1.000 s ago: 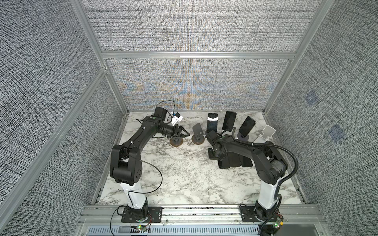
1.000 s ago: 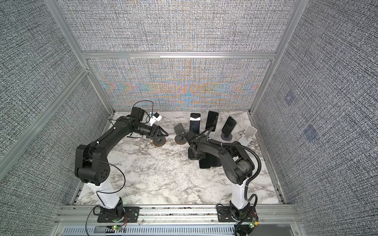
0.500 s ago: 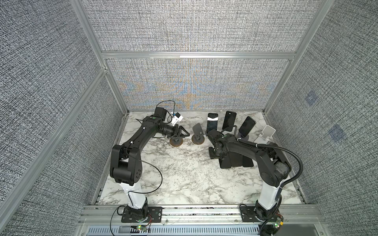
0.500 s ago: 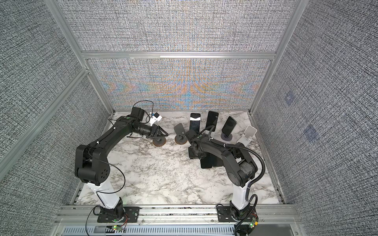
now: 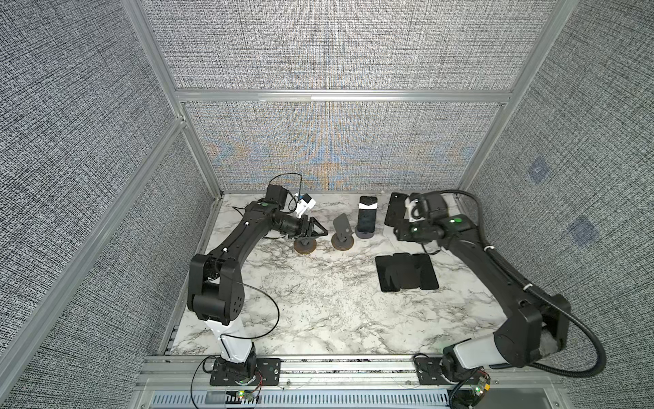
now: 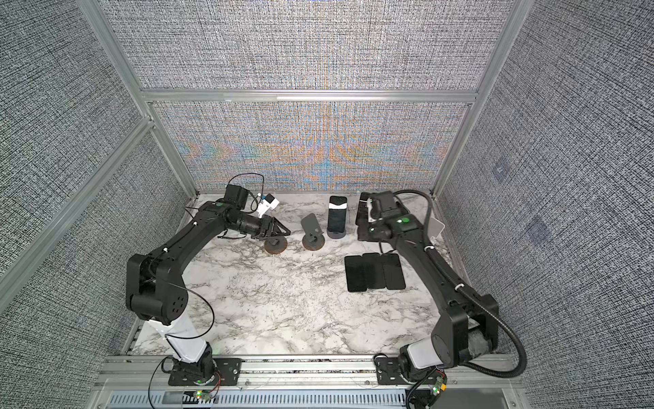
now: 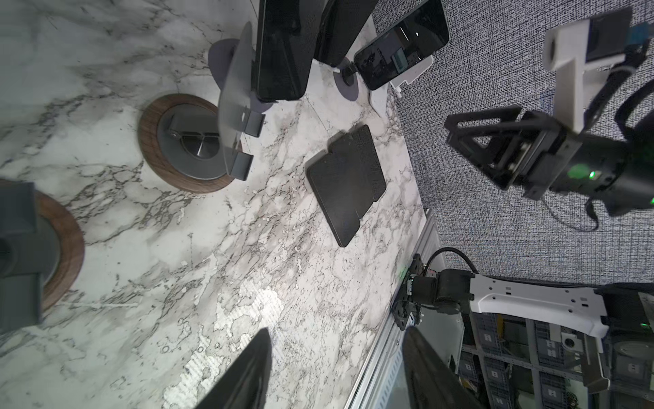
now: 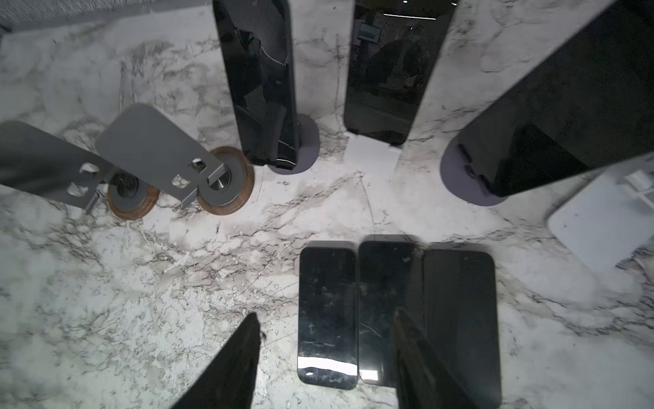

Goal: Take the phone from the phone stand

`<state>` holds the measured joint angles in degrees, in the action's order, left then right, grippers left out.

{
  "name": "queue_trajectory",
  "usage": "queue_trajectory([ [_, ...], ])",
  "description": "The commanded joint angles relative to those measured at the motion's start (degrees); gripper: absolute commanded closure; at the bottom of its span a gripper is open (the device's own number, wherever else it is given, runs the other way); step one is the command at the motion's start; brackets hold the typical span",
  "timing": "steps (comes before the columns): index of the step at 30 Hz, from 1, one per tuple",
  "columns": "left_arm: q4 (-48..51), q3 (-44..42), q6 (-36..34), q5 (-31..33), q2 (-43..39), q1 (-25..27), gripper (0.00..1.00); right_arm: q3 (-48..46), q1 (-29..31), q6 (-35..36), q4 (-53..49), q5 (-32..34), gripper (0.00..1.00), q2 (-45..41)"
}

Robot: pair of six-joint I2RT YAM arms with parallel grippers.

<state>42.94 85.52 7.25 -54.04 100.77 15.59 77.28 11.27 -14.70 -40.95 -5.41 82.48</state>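
phones (image 8: pixel 327 311): three flat on table (image 8: pixel 141 283), three upright on stands (image 8: pixel 308 141)

Grey woven-fabric walls (image 5: pixel 336 46) stand on three sides, braced by aluminium framing (image 5: pixel 339 96); the table (image 5: pixel 318 318) is grey-veined white marble; a metal rail (image 5: pixel 336 364) edges its front.

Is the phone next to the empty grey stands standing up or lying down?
Standing up. In both top views the phone leans back on its round dark stand, with its bottom edge down at the base.
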Motion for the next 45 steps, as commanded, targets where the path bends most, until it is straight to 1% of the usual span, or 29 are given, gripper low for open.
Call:
queue_trajectory([
  [1,-0.3,0.43,-2.28,2.32,-2.78,0.42,0.39,1.44,-7.73,6.94,-2.54,-12.18,0.49,-1.58],
  [4,-2.82,-0.25,-2.87,5.52,-7.14,2.62,0.39,-1.06,-15.38,11.95,3.47,-12.98,0.49,-2.09],
  [5,-4.09,-1.15,-3.2,6.84,-8.75,3.68,0.39,-1.07,-17.34,13.82,4.72,-14.2,0.46,-1.43],
  [7,-9.97,-5.39,-0.98,8.44,-11.9,5.36,0.39,-0.05,-19.6,16.44,5.94,-15.5,0.43,0.32],
  [10,-18.93,-12.87,3.19,12.53,-16.04,8.64,0.39,3.06,-21.52,19.23,6.23,-15.59,0.4,4.87],
  [13,-26.0,-19.14,8.21,15.81,-19.35,11.88,0.39,6.7,-23.63,20.44,6.38,-16.17,0.3,9.75],
  [14,-28.19,-21.17,9.36,17.2,-20.64,13.08,0.39,7.92,-24.15,20.66,6.49,-16.62,0.29,11.35],
  [16,-32.03,-24.66,10.9,19.31,-22.93,15.07,0.39,9.71,-24.6,20.79,6.9,-17.12,0.28,14.17],
  [18,-35.4,-27.4,12.5,19.85,-24.4,16.49,0.39,11.31,-24.84,21.26,7.29,-18.8,0.29,16.77],
  [21,-37.73,-29.32,13.79,19.77,-25.27,17.59,0.39,12.54,-24.89,22.51,7.82,-21.91,0.33,19.76],
  [23,-37.67,-29.35,13.92,19.84,-25.25,17.8,0.39,10.61,-24.89,22.48,11.59,-22.49,0.41,20.14],
  [25,-37.28,-29.11,13.91,20.17,-24.85,17.97,0.4,9.48,-24.88,22.49,13.95,-23.15,0.47,20.73],
  [31,-37.6,-27.35,14.23,19.51,-22.51,18.13,0.4,8.82,-25.02,23.4,15.72,-23.63,0.49,22.69],
  [36,-36.27,-26.01,13.78,20.24,-21.03,18.33,0.4,9.18,-25.24,24.31,15.81,-25.45,0.51,23.23],
  [42,-35.56,-26.1,14.01,21.25,-21.21,18.34,0.41,10.15,-25.47,25.02,14.6,-26.07,0.64,23.94],
  [45,-35.92,-26.65,14.31,21.93,-21.95,18.33,0.41,10.3,-25.73,25.23,14.16,-26.17,0.75,23.53],
])
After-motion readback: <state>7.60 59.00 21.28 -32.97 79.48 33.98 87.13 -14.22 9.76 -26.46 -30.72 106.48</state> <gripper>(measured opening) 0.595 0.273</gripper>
